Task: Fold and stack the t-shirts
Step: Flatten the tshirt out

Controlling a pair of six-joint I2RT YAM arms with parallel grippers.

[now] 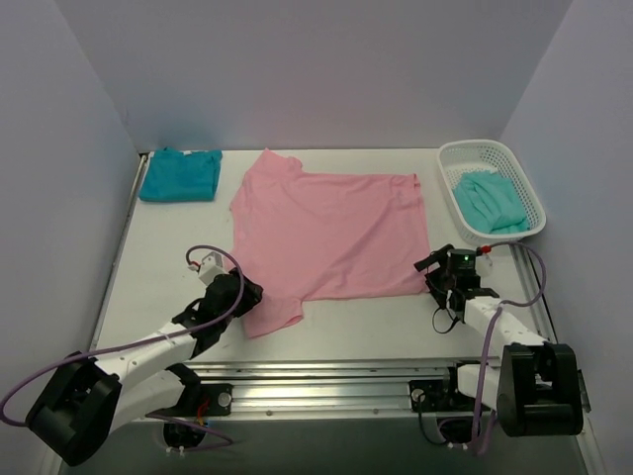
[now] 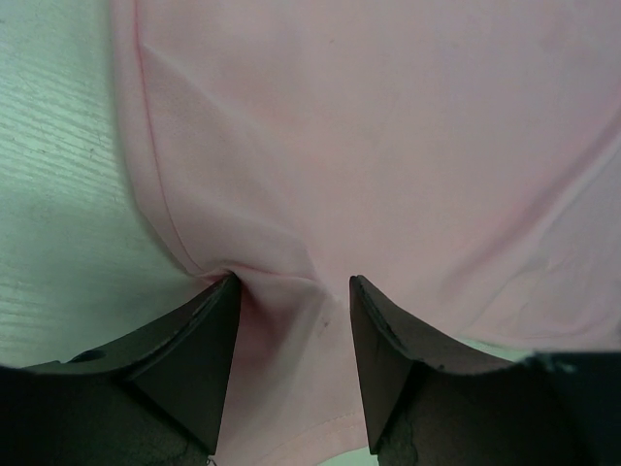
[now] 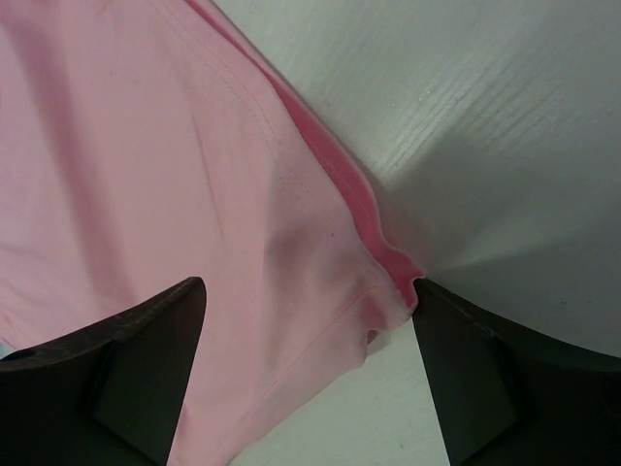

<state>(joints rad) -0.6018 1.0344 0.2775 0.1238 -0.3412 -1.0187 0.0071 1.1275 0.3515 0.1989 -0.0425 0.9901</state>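
Observation:
The light pink t-shirt (image 1: 331,233) lies spread flat in the middle of the table. My left gripper (image 1: 245,293) is down on its near left sleeve. In the left wrist view the left gripper (image 2: 293,286) is open, its fingertips (image 2: 225,291) pressing on the pink cloth (image 2: 388,146), which puckers between them. My right gripper (image 1: 440,269) is at the shirt's near right corner. In the right wrist view it (image 3: 309,291) is wide open astride the hem corner (image 3: 388,291), with the right finger touching the cloth's edge. A folded deep teal t-shirt (image 1: 180,174) lies at the back left.
A white mesh basket (image 1: 475,146) at the back right holds the paler mint-teal t-shirt (image 1: 492,200). Walls close in the table at the left, back and right. A metal rail (image 1: 326,381) runs along the near edge between the arm bases.

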